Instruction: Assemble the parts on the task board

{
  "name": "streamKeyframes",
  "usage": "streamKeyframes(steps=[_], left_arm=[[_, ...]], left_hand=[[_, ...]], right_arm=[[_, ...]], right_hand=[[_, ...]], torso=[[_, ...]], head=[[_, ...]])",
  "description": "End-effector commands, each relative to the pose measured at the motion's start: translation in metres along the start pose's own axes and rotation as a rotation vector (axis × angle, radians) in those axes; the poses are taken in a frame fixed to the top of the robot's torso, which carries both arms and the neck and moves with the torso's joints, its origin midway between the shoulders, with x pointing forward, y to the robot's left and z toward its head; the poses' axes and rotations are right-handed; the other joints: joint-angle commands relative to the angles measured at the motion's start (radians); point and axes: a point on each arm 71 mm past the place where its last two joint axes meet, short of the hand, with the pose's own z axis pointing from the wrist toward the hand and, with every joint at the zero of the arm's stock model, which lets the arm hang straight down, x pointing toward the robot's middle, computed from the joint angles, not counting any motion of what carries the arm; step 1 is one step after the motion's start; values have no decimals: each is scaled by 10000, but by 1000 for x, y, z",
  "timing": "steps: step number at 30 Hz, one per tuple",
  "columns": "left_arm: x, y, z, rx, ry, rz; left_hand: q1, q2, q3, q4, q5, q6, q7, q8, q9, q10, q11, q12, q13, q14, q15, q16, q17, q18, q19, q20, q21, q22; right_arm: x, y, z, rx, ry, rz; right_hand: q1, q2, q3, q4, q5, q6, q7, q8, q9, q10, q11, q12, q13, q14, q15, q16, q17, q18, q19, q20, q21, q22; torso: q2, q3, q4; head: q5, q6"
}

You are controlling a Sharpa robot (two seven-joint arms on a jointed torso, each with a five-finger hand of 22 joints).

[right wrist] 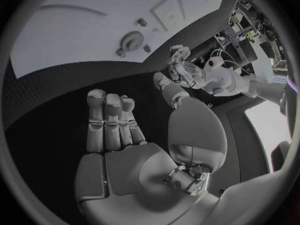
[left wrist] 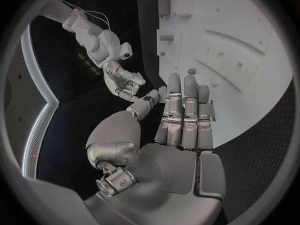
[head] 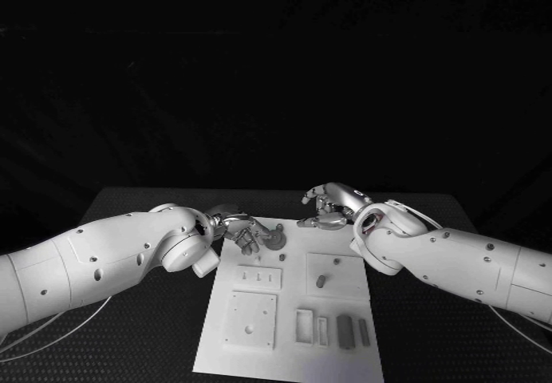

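Note:
The white task board [head: 345, 359] lies lengthwise in the middle of the table. Near its far end sits a round grey part [head: 276, 237], also seen from the right wrist [right wrist: 131, 40]. A small peg [head: 322, 281] stands in a square recess mid-board. My left hand [head: 242, 232] hovers over the board's far left corner, just beside the round part, fingers stretched out [left wrist: 183, 116] and holding nothing. My right hand [head: 331, 205] hangs over the board's far edge; its fingers [right wrist: 111, 123] are extended and empty.
On the near half of the board [left wrist: 250, 40] are a square plate [head: 251, 319], a slotted block [head: 261, 277] and upright rectangular parts [head: 344, 329]. Black table [head: 437, 335] surrounds the board on both sides.

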Motion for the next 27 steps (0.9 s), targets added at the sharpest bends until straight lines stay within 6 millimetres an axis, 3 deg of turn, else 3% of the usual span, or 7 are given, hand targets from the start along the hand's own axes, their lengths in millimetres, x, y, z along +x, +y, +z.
streamKeyframes(steps=[1, 5, 8, 11, 12, 18, 27], left_arm=[[1, -1, 0, -81, 78, 1086], [5, 1, 2, -525, 395, 1934], [6, 1, 5, -1009, 372, 2536], [9, 0, 8, -1366, 497, 3134], [10, 0, 9, -1433, 513, 3381], [18, -2, 14, -1727, 697, 4304], [28, -2, 16, -1905, 922, 5262]], left_hand=[[-23, -31, 59, -22, 45, 251, -229, 12, 56, 364, -173, 410, 285, 298, -143, 421, 209, 124, 265, -135, 250, 222], [74, -79, 97, -29, 176, 341, -362, -2, 248, 255, -437, 2021, 1497, 614, -606, 1847, 867, 150, 785, -556, 1102, 251], [144, -110, 98, -36, 377, 348, -519, -66, 332, 230, -636, 3951, 2787, 1045, -1082, 3038, 1342, 244, 1301, -896, 1923, 254], [-42, -123, 47, -24, 1378, 568, -697, 42, 506, 278, -811, 5413, 3773, 1535, -1525, 4015, 1644, 367, 1866, -1202, 2739, 254], [-74, -116, 95, -32, 1451, 591, -720, 51, 564, 236, -848, 5791, 4035, 1588, -1624, 4251, 1678, 396, 1909, -1285, 2951, 256], [-367, -101, 257, -61, 2384, 796, -856, 158, 918, -91, -981, 7047, 4823, 1753, -1936, 5214, 1631, 461, 2084, -1574, 3805, 208], [-645, -22, 332, -58, 2848, 958, -931, 206, 1207, -240, -1053, 7568, 4964, 1756, -2025, 5747, 1377, 477, 2093, -1720, 4228, 139]], right_arm=[[-19, -12, 4, -55, -875, 1321], [-35, -30, 10, 321, -1027, 2090], [-44, -42, 15, 693, -1260, 2607], [-48, -50, 20, 934, -1381, 2733], [-48, -52, 21, 979, -1392, 2731], [-47, -52, 25, 1023, -1388, 2737], [-50, -53, 32, 1076, -1426, 3148]], right_hand=[[39, 143, -91, 2, 166, 90, 13, 62, -18, -1102, 125, 57, -46, -79, -5, 37, -21, 689, -24, 6, -60, 15], [99, 273, -195, -5, 362, 179, -13, 121, -20, -1103, 102, 103, -121, -94, -27, 45, -48, 689, -48, 12, -80, 34], [163, 420, -285, -74, 478, 187, -19, 131, -39, -1162, 100, 109, -187, -165, -31, 21, -73, 689, -132, 37, -123, 51], [192, 530, -409, -169, 590, 183, -9, 133, -65, -1228, 107, 125, -249, -235, -21, 8, -94, 689, -217, 79, -162, 75], [211, 572, -434, -198, 608, 182, -5, 134, -73, -1244, 106, 131, -268, -252, -18, 5, -101, 689, -233, 89, -172, 81], [229, 638, -482, -239, 627, 177, -2, 133, -93, -1274, 114, 150, -306, -275, -13, 6, -115, 689, -254, 109, -187, 93], [191, 694, -532, -303, 696, 174, 23, 147, -168, -1525, 145, -87, -690, -619, 31, -369, -418, 688, -641, 302, -556, 15]], torso=[[-1, 8, -15], [-1, 11, -20], [-26, 8, -20], [-39, 14, -18], [-45, 19, -25], [-46, 21, -17], [-28, 16, 0]], head=[[6, -20], [-3, -39], [-3, -87], [-6, -128], [2, -148], [2, -245], [28, -380]])
